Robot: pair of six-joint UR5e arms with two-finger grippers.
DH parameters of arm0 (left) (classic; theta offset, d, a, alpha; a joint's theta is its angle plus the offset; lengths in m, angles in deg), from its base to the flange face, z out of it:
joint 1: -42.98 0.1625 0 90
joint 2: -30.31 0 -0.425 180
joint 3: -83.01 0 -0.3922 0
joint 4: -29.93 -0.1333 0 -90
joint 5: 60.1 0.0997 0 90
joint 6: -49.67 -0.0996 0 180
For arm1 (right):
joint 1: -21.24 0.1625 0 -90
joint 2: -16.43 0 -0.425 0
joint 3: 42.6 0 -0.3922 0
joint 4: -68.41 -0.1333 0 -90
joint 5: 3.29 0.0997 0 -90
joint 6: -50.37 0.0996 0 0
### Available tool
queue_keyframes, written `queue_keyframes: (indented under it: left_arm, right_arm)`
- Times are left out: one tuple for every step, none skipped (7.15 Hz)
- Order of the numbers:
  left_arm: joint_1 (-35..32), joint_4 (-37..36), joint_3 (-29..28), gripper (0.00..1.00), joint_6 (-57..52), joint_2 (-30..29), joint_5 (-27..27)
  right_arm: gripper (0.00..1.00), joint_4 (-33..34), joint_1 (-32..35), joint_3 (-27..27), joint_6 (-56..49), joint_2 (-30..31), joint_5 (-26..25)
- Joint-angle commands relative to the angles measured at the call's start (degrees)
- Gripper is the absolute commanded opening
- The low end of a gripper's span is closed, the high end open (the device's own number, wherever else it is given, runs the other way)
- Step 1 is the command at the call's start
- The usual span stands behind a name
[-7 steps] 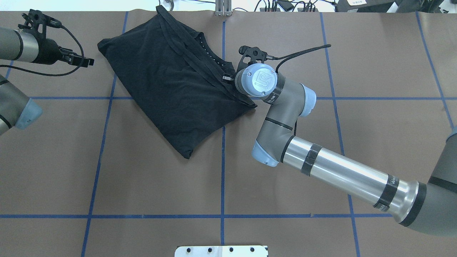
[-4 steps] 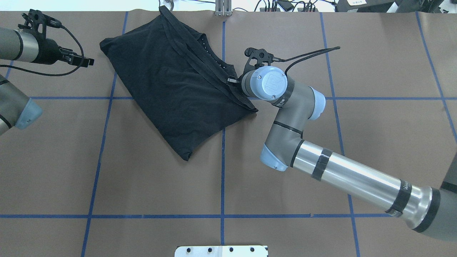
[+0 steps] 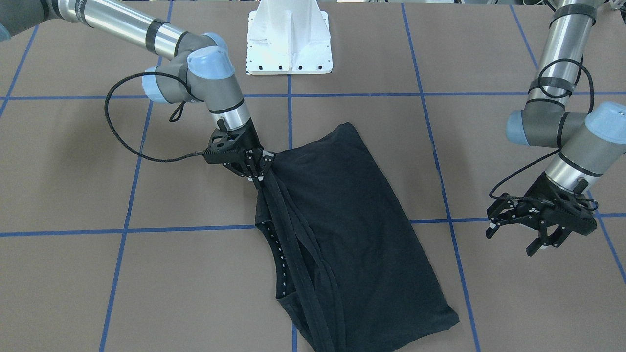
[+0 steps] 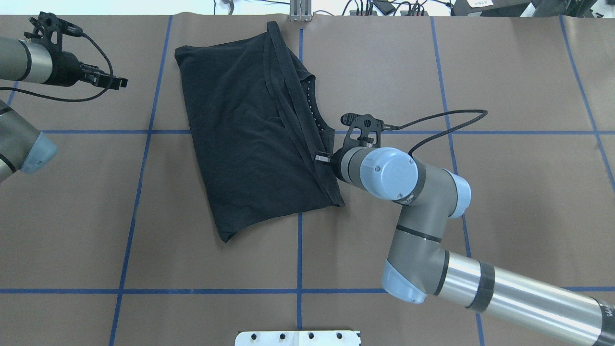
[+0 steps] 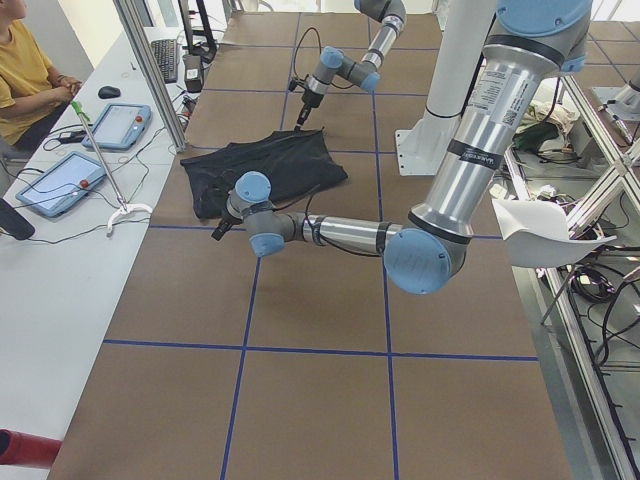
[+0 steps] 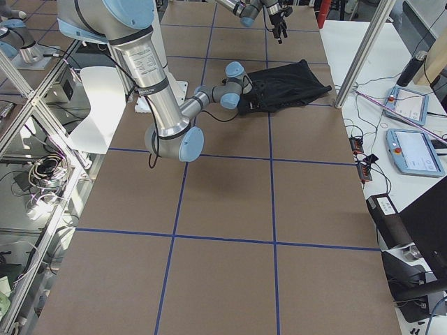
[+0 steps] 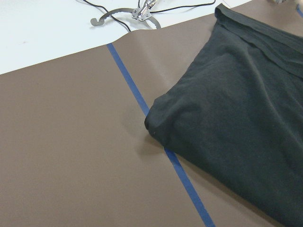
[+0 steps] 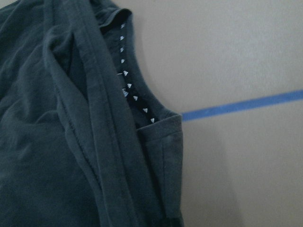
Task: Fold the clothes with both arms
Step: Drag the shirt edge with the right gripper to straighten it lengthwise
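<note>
Dragged by our silver-grey right arm (image 4: 528, 298), the folded black cotton T-shirt (image 4: 250, 139) has swung round and nearer the robot's base since a second ago. Our black two-finger left hand (image 4: 120, 82) hangs released, well apart from it, over the brown blue-taped table (image 4: 72, 216). Our black right hand (image 4: 321, 157) stays clenched on its collar-side edge.

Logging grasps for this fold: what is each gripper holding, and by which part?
Right gripper pinches the black T-shirt at its bunched edge beside the collar. Left gripper is open, holding nothing.
</note>
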Motion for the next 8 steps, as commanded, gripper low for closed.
queue_keyframes:
  left_arm:
    - [0.03,0.02,0.00,1.00,0.47,-0.01,0.00]
    - [0.03,0.02,0.00,1.00,1.00,-0.01,0.00]
    - [0.12,0.10,0.00,1.00,1.00,-0.01,0.00]
    - [0.03,0.10,0.09,1.00,1.00,-0.01,0.00]
    - [0.03,0.10,0.00,1.00,1.00,-0.01,0.00]
    - [0.03,0.10,0.09,1.00,1.09,-0.01,0.00]
    - [0.03,0.10,0.09,1.00,1.00,-0.01,0.00]
    - [0.03,0.19,0.18,1.00,1.09,-0.01,-0.08]
  right_arm:
    - [0.00,5.20,-7.10,-6.09,3.88,1.17,-6.52]
    - [0.00,5.20,-7.91,-6.19,3.98,1.17,-7.60]
    - [0.00,5.20,-7.92,-6.19,3.89,1.52,-7.52]
    - [0.92,5.20,-7.48,-6.36,3.02,1.52,-7.26]
    - [1.00,6.25,-4.43,-7.15,0.93,1.43,-4.39]
    - [1.00,10.26,-0.84,-7.59,-3.45,-0.31,0.43]
    - [1.00,15.52,0.24,-6.72,-5.23,-4.50,0.56]
    - [1.00,20.45,0.43,-3.67,-6.99,-9.68,0.65]
